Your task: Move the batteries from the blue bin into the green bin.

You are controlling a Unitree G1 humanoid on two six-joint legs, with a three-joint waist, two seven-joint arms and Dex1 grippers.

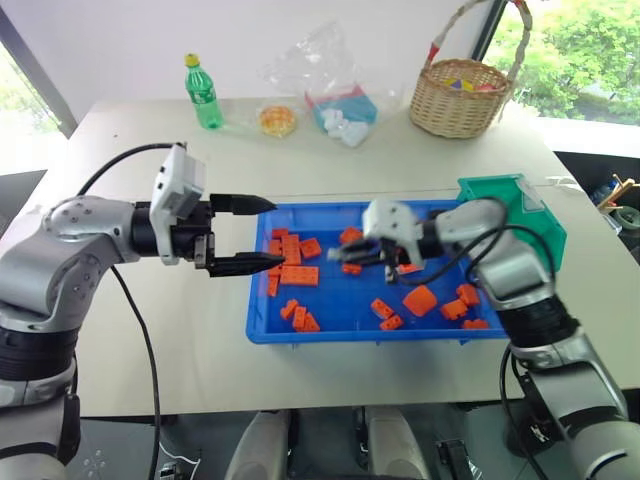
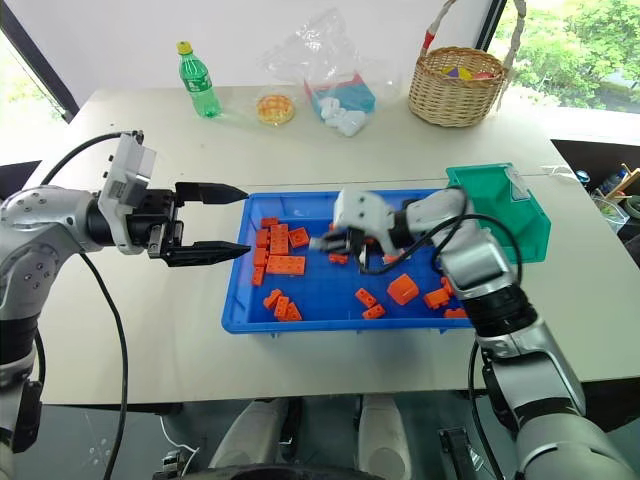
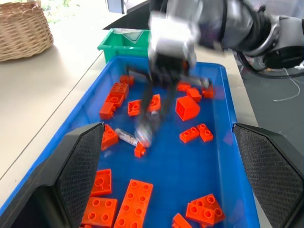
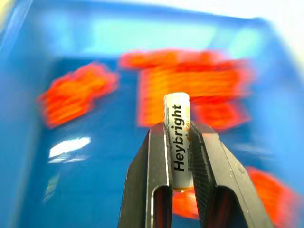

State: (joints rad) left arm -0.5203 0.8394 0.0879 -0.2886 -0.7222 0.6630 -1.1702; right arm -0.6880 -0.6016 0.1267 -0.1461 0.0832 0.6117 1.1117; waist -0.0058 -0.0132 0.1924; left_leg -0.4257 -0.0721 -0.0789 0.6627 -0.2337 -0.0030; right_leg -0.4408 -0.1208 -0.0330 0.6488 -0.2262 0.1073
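Where the head views look down on the counter (image 1: 150, 380), the right end effector (image 1: 352, 256) hangs over the middle of the blue bin (image 1: 262, 330), and what it carries is too small and blurred there to make out. Orange bricks (image 1: 298, 275) lie scattered over the bin floor. The green bin (image 1: 545, 235) stands at the blue bin's far right corner, partly hidden behind the right arm. The left end effector (image 1: 250, 235) hovers beside the blue bin's left rim, fingers parted with nothing between them. A basket (image 1: 458, 98), a green bottle (image 1: 203, 92) and a plastic bag (image 1: 335, 85) sit well apart at the back.

From the left wrist view, the right end effector is smeared by motion above the bricks; a second battery (image 3: 125, 137) lies on the blue floor just below it, beside a small brick.

From the right wrist view, the two black fingers (image 4: 149, 175) are clamped on a white battery (image 4: 177, 142), which stands upright between them with its top poking out past the tips. Its lower end shows between the fingers. Bricks behind are only orange blurs.
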